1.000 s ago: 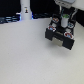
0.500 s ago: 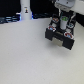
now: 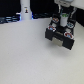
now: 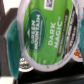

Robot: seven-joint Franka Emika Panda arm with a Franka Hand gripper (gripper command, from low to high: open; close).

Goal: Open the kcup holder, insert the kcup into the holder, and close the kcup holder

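Observation:
The kcup (image 4: 45,32) fills the wrist view: a white pod with a green foil top, held between my teal fingertips (image 4: 12,44). In the exterior view my gripper (image 3: 64,21) hangs right over the kcup holder (image 3: 54,34), a black boxy case at the back right of the table, and is shut on the kcup (image 3: 63,21). A light-coloured front (image 3: 64,43) juts out at the holder's near side. I cannot tell how far the holder is open. Other pods (image 4: 25,64) show beneath the held kcup.
A tall white bottle-like thing (image 3: 25,10) with a dark mark stands at the back on the exterior view's left. The white table (image 3: 30,55) spreads in front of the holder. Dark clutter lines the back edge.

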